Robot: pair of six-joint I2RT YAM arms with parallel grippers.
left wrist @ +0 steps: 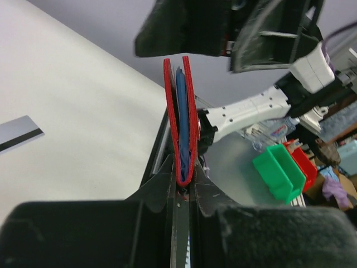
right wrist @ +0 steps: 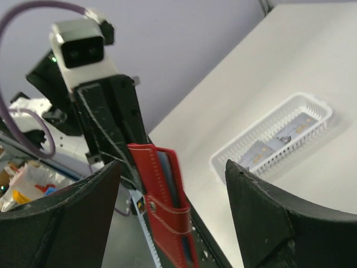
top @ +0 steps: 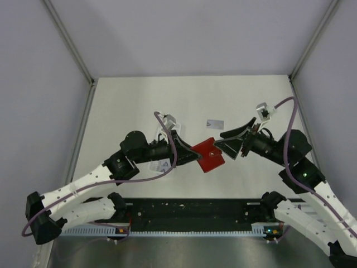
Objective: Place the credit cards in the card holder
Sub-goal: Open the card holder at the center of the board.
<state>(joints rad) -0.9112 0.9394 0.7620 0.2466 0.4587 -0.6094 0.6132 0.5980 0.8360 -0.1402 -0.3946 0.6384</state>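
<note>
The card holder [top: 210, 156] hung in the air above the table [top: 122, 111], seized at one end by the left gripper [top: 197, 151]. In the left wrist view the card holder [left wrist: 191, 117] stood edge-on and upright, its two red flaps nearly closed over a blue lining. Its lower end was wedged between the fingers of the left gripper [left wrist: 181, 187], which were pressed onto it from both sides.

The right gripper [top: 218, 140] sat at the opposite end of the card holder with its fingers spread wide. From the right wrist the card holder [right wrist: 164, 206] appeared in the gap of the right gripper [right wrist: 173, 167], apart from both fingers and touching neither.

There was one card holder. One loose credit card [top: 215, 123], grey with a dark mark, lay flat on the table just beyond the card holder, well clear of both grippers. The left wrist view showed it [left wrist: 19, 134] off to the left of the card holder. One white slotted basket [right wrist: 312, 106] lay on the table to the right of the card holder in the right wrist view. It held more credit cards [right wrist: 273, 142], at least two, though their full number could not be told. One green bin [left wrist: 279, 170] and one red bin [left wrist: 304, 162] stood off the table, to the right of the card holder in the left wrist view
</note>
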